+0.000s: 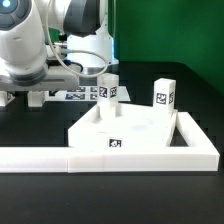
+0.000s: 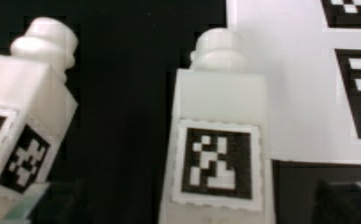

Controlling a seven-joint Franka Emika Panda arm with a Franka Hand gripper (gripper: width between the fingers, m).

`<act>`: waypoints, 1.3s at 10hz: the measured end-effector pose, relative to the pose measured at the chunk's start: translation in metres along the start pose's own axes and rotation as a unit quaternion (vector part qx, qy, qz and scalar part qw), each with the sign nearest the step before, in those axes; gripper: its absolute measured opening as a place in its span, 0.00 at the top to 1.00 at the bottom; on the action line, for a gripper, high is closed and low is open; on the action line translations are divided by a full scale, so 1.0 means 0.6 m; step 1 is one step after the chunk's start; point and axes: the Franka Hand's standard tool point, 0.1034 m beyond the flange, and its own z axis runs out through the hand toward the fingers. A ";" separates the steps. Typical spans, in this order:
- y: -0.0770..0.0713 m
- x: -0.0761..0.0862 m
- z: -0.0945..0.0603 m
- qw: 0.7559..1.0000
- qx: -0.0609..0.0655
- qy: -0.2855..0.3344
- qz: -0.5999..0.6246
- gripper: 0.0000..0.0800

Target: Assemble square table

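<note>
The square table's white slab (image 1: pixel 128 132) lies inside the corner of the barrier, with two tagged legs standing upright on it, one (image 1: pixel 108 88) at the exterior view's left and one (image 1: pixel 165 95) at its right. In the wrist view a third leg (image 2: pixel 219 120) lies flat on the black table, screw tip pointing away from the camera. My gripper (image 2: pixel 191 202) is open and straddles this leg, with a dark gap on each side between it and the fingers (image 2: pixel 342 196). A fourth leg (image 2: pixel 24 110) lies close beside it. In the exterior view my gripper (image 1: pixel 26 97) is low at the far left.
The long white L-shaped barrier (image 1: pixel 110 155) runs along the front and up the exterior view's right side. The marker board (image 1: pixel 78 95) lies flat behind the slab, and the marker board (image 2: pixel 330 60) also fills one corner of the wrist view. The robot base (image 1: pixel 85 40) stands at the back.
</note>
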 end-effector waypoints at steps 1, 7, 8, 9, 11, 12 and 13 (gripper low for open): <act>-0.002 -0.003 0.010 1.000 0.000 -0.002 -0.001 0.54; -0.021 0.005 -0.013 0.999 0.027 0.004 -0.031 0.64; -0.027 0.004 -0.033 0.999 0.033 0.004 -0.042 0.64; -0.040 0.000 -0.065 0.998 0.037 0.004 -0.050 0.64; -0.056 -0.009 -0.122 0.997 0.039 0.016 -0.059 0.64; -0.057 -0.016 -0.147 0.997 0.041 0.016 -0.060 0.64; -0.057 -0.019 -0.162 0.997 0.041 0.020 -0.061 0.64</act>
